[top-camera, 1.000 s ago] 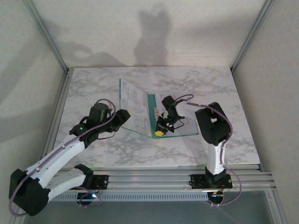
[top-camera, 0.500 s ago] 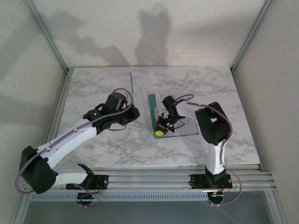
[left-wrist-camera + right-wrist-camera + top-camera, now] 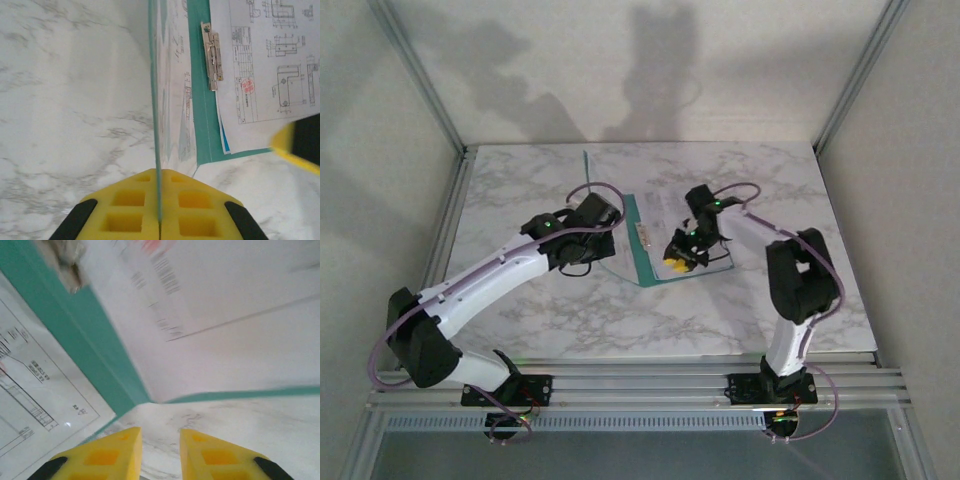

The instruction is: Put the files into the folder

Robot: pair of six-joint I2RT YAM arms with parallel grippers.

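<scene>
The white paper sheet of line drawings (image 3: pixel 270 60) is running off the top and right edges of the left wrist view. A blurred yellow-and-black fingertip (image 3: pixel 300 145) of the right gripper (image 3: pixel 159 440) is covering its lower right corner. The thin teal-green card folder (image 3: pixel 202 75) is holding its raised cover edge-on there, hiding the outer face. In the right wrist view, the sheet's print and the silver metal clip (image 3: pixel 67 260) are smearing past reading.

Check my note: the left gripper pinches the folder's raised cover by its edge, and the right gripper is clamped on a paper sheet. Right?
Not quite. The left gripper does pinch the raised cover of the folder by its edge, but the right gripper is not clamped on a sheet: the right wrist view shows its fingers apart, with bare table in the gap.
</scene>
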